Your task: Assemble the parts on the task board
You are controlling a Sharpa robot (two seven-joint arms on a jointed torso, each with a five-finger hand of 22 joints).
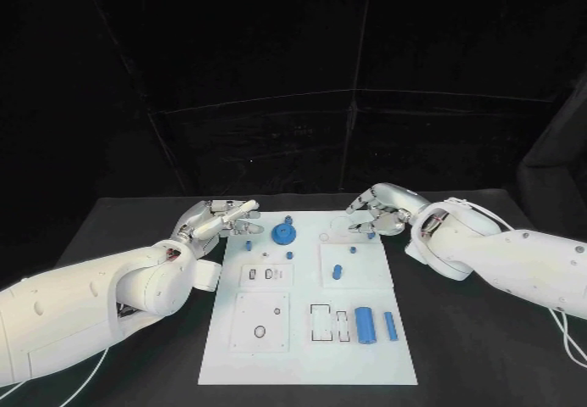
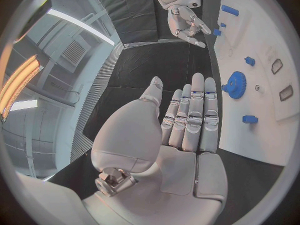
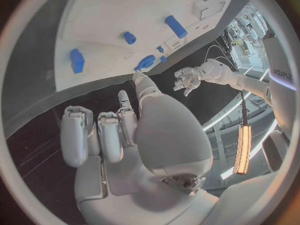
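The white task board (image 1: pixel 306 339) lies in the middle of the table. A blue gear (image 1: pixel 284 235) stands near its far edge, with small blue pegs (image 1: pixel 248 246) beside it. A blue cylinder (image 1: pixel 363 325) and a blue bar (image 1: pixel 390 326) lie at the near right. My left hand (image 1: pixel 223 220) hovers at the board's far left corner, fingers straight and together (image 2: pixel 190 115), holding nothing; the gear (image 2: pixel 236 84) lies just past them. My right hand (image 1: pixel 377 212) hangs over the far right corner, fingers loosely bent (image 3: pixel 94 135) and empty, a small blue block (image 1: pixel 371 236) just beside its fingertips.
A short blue piece (image 1: pixel 338 272) sits mid-board on a raised square plate. Rectangular slots (image 1: pixel 321 322) and a round hole (image 1: pixel 259 331) mark the near half. Black table (image 1: pixel 465 339) surrounds the board on all sides.
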